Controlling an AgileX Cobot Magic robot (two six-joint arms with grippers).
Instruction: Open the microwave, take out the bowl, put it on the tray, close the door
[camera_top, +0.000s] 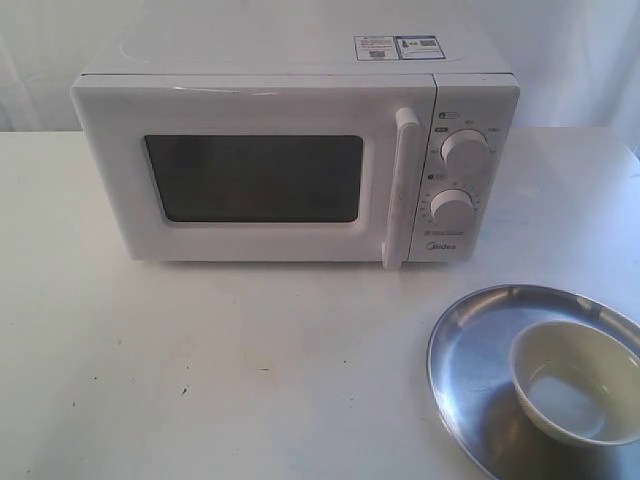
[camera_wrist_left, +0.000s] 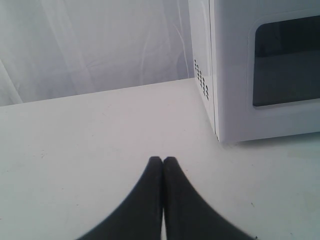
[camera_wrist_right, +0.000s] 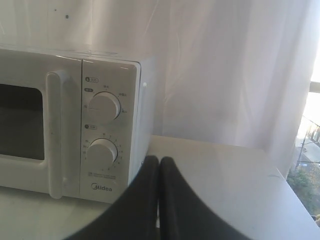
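The small round cream bowl (camera_top: 575, 385) sat in the large round shiny steel tray (camera_top: 470, 340) on the white counter (camera_top: 200, 370), in front of the knob side of the white boxy microwave (camera_top: 290, 60). Its white windowed door (camera_top: 260, 110) was shut. The left pincer (camera_wrist_left: 163, 161) and right pincer (camera_wrist_right: 159, 160) were pressed closed, empty.

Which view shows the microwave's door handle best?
The exterior view: the handle shows whole and front-on on the shut door. The right wrist view shows it closer but obliquely; the left wrist view misses it.
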